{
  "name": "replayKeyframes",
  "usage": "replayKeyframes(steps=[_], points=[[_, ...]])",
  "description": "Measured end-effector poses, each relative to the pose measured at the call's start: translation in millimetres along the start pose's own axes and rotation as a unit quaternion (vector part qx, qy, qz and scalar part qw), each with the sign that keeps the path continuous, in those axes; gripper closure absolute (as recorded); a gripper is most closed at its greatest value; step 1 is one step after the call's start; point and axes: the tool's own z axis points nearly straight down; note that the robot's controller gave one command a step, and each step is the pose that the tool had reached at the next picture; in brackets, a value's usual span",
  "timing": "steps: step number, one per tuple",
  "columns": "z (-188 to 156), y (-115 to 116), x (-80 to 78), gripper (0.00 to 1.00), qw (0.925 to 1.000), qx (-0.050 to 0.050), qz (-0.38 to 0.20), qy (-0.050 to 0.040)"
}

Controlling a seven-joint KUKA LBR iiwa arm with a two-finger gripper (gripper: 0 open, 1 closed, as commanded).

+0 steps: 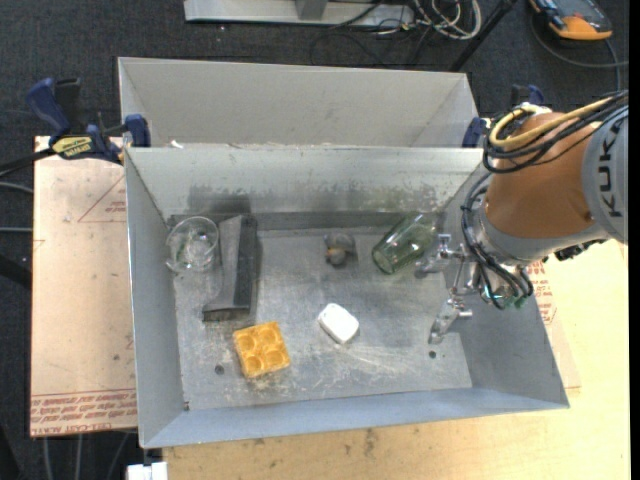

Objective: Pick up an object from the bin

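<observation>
My gripper (446,320) hangs low on the right side of the bin (300,183), over bare, scuffed metal floor close to the sloping right wall. I cannot tell how far it is open, and I see nothing held in it. The nearest thing is a jar (405,245) of clear, greenish glass lying on its side just up and to the left of my gripper, near the back wall. Left of the jar sits a small, round, dull brown ball (340,250). A smooth white lump (338,323) with rounded corners lies on open floor to my gripper's left, well apart from everything else. Further left is a yellow square block (262,350) with four dimples on top. A long, dark grey bar (236,272) lies beyond it, and a clear glass cup (192,243) stands upright just beside the bar, by the left wall. The floor between the lump and my gripper is bare.
</observation>
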Motion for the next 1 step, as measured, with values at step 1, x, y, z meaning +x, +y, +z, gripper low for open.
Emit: replayKeyframes(steps=[1], points=[[-4.3,0.2,-1.7,0.0,1.0,0.0,-0.001,-0.0037]])
